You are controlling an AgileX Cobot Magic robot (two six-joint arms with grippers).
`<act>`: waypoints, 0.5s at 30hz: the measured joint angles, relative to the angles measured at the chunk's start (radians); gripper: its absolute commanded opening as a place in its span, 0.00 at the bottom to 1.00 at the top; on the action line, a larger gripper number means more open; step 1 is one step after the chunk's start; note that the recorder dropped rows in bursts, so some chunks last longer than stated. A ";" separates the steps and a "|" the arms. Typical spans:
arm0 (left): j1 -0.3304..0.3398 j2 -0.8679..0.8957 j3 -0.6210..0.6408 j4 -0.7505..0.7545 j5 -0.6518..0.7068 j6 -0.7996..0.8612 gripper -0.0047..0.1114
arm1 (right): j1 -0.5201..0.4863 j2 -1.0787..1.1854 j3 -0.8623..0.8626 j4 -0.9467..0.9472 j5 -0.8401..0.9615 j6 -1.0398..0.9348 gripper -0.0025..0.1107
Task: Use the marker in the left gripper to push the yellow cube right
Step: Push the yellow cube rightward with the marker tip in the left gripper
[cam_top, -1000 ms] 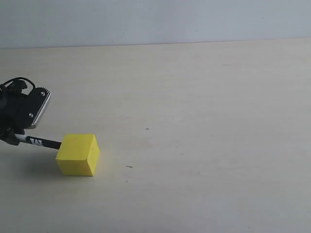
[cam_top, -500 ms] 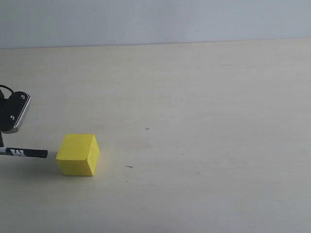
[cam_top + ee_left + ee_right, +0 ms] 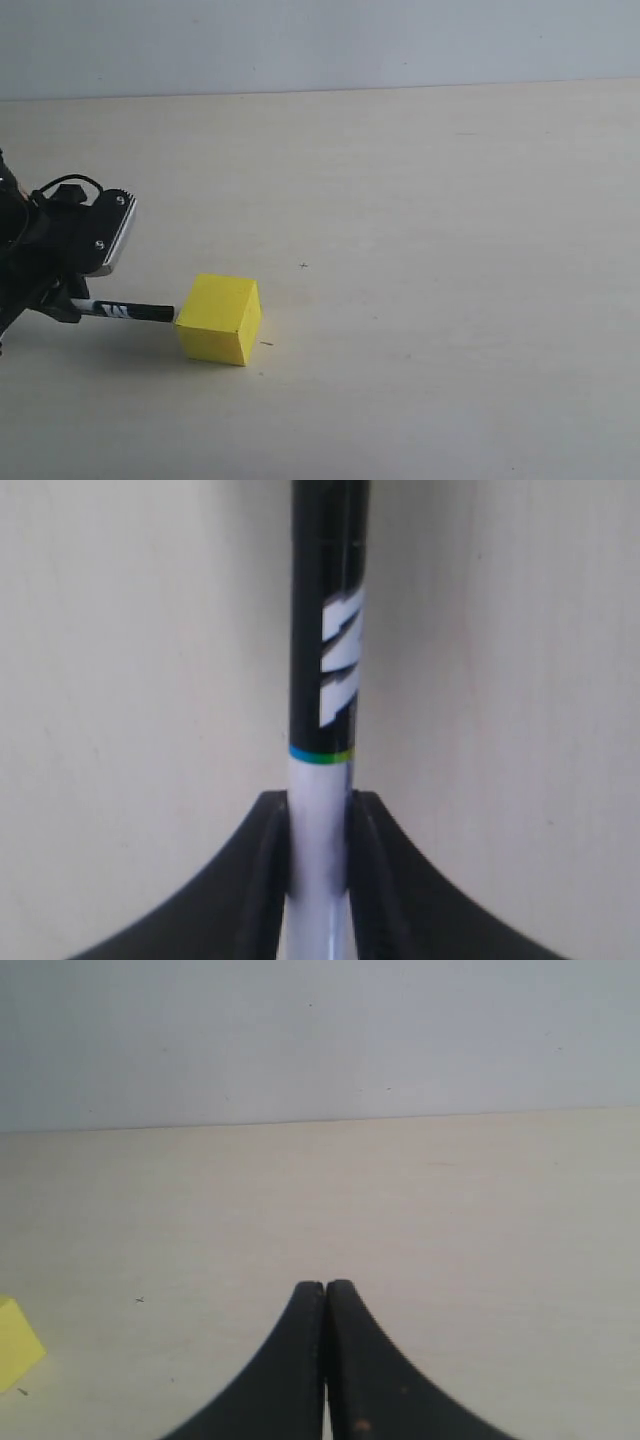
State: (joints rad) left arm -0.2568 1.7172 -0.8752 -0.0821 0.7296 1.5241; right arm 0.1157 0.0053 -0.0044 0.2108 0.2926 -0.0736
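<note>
Plainly, left tool (image 3: 68,306) clamps the marker (image 3: 130,312) (white barrel, black cap) touching the matte yellow cube (image 3: 220,320).

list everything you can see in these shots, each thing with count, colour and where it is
bright yellow matte cube: one, yellow, on the left part of the table in the exterior view
slim marker pen: one, black with a white barrel, left of the cube, its black end at the cube's left face
pale beige table: one, beige, under everything
light grey wall: one, grey, behind the table
left gripper: one, black, shut on the pen's white barrel
right gripper: one, black, shut on nothing
</note>
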 measured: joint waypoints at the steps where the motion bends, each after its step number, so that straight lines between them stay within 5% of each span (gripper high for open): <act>1: 0.012 -0.004 0.000 0.000 0.012 -0.002 0.04 | 0.000 0.000 0.000 0.000 0.000 0.000 0.02; 9: 0.072 -0.007 0.000 0.016 0.055 -0.003 0.04 | 0.000 0.000 0.000 0.000 0.000 0.000 0.02; 15: -0.023 -0.007 0.000 -0.009 0.021 -0.003 0.04 | 0.000 0.000 0.000 0.000 0.000 0.000 0.02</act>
State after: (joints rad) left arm -0.2803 1.7106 -0.8752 -0.0910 0.7502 1.5215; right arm 0.1157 0.0053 -0.0044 0.2108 0.2926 -0.0736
